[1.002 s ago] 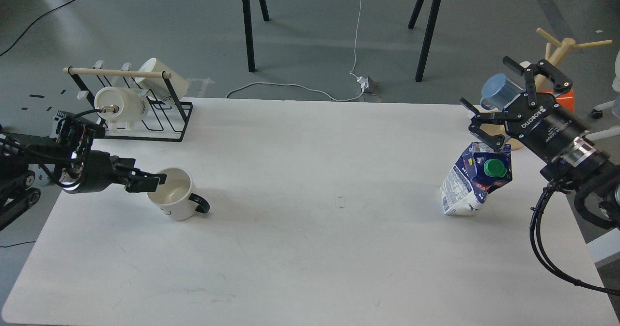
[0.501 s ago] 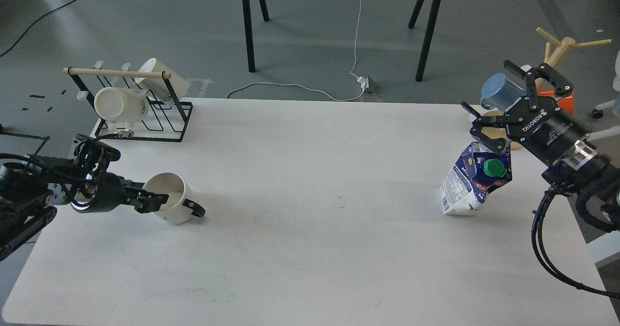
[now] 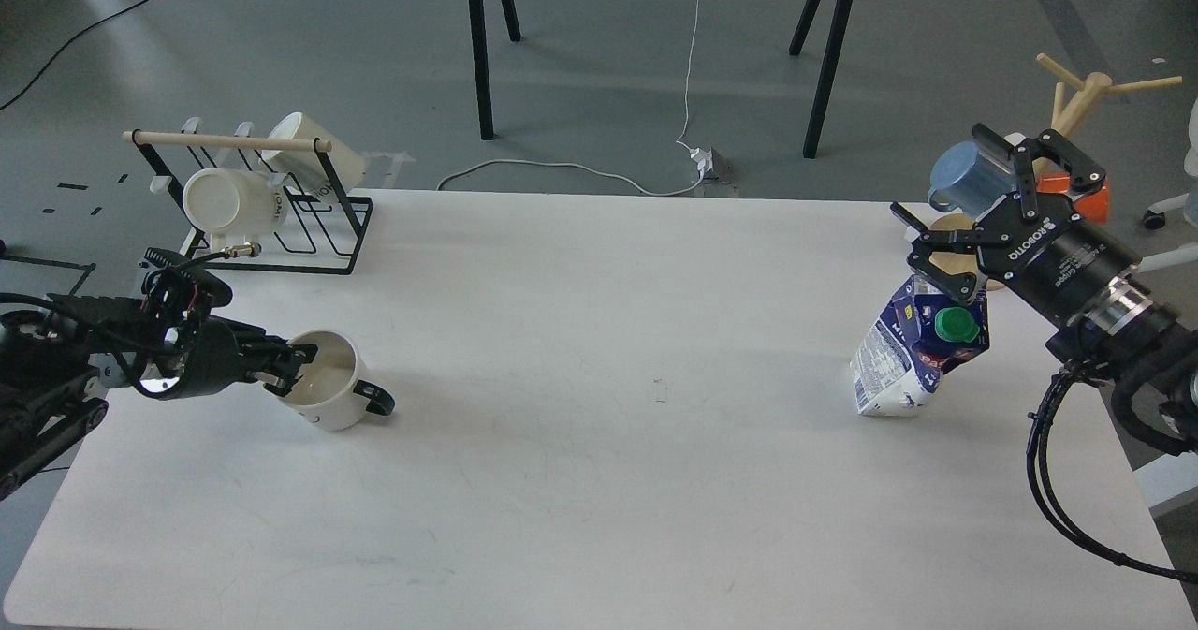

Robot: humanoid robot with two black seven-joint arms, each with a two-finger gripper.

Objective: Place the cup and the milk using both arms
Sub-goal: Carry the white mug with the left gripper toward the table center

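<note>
A white cup [image 3: 329, 396] with a black handle sits tilted on the left of the white table [image 3: 599, 443], its mouth facing up and left. My left gripper [image 3: 285, 370] comes in from the left and is closed on the cup's near rim, one finger inside the mouth. A blue and white milk carton [image 3: 898, 358] with a green cap leans on the table at the right. My right gripper [image 3: 936, 169] is wide open and empty, pointing up and left. Its lower linkage sits just at the carton's top edge.
A black wire rack [image 3: 281, 227] with a wooden rod holds two cream mugs at the back left. A wooden mug tree [image 3: 1076, 96] with a blue cup [image 3: 964, 176] and an orange object [image 3: 1090, 197] stand off the back right corner.
My left arm dropped lower, and the cup barely moved. My right gripper stayed nearly still; the carton has not moved.
</note>
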